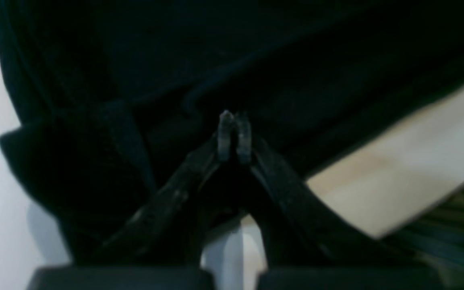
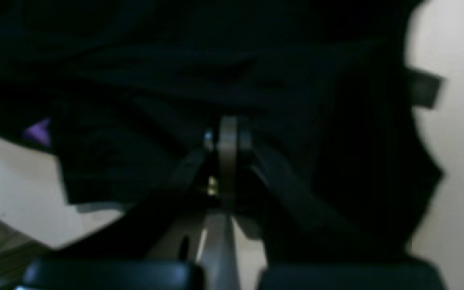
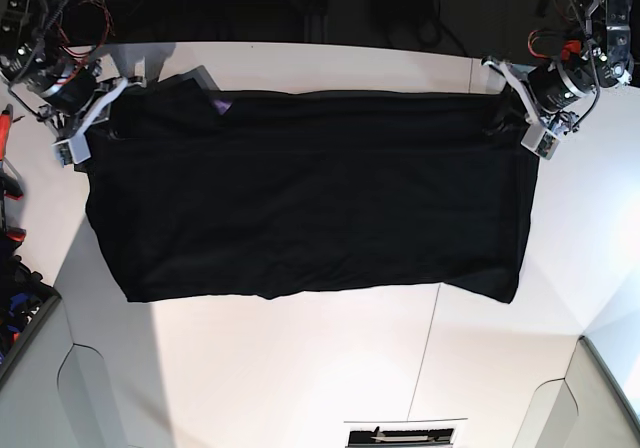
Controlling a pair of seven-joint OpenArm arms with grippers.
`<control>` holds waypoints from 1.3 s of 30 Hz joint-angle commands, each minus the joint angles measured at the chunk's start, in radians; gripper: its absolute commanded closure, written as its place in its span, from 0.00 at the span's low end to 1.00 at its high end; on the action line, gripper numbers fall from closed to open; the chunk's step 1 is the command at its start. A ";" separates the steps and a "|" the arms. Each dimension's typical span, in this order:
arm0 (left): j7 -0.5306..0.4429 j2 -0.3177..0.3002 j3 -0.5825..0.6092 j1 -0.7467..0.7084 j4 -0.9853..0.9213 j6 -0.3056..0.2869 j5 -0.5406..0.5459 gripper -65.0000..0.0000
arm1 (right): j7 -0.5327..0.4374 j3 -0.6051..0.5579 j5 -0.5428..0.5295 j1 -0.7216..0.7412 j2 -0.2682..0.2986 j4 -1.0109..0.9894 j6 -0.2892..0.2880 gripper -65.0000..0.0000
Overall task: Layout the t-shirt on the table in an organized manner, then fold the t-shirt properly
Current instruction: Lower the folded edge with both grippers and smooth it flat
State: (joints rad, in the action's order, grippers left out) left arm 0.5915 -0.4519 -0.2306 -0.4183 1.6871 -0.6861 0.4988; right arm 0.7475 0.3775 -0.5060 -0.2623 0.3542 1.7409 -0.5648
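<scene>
Here the t-shirt (image 3: pixel 310 198) lies spread as a wide black rectangle across the far half of the table (image 3: pixel 300 368), and its near edge runs roughly straight from left to right. In the base view the left gripper (image 3: pixel 508 120) is at the far right corner of the cloth, and the right gripper (image 3: pixel 97 128) is at the far left corner. From above, the fingertips are too small and dark to judge.

The wrist views give what the base view cannot. In the left wrist view the left gripper (image 1: pixel 234 135) has its fingers pressed together, clenched on a fold of black fabric. In the right wrist view the right gripper (image 2: pixel 228 141) is also closed tight, grasping the cloth at its tips. This view shows also a small purple patch (image 2: pixel 38 132) at the left side of the fabric; in the base view the same patch (image 3: pixel 220 104) peeks out near the far left edge. Only the base view shows the thin dark seam (image 3: pixel 428 343) on the tabletop.
</scene>
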 commanded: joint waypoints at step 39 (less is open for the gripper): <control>0.034 -0.061 -0.216 -0.103 0.134 -0.012 0.219 0.78 | -0.302 -0.055 0.051 0.831 0.096 -0.914 0.028 0.54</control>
State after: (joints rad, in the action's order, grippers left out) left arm 0.6472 -0.4957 -0.4377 -0.5240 1.8076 -0.6880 0.7002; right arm 0.4637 0.3183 -0.4446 0.5488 0.4301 0.8085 -0.5346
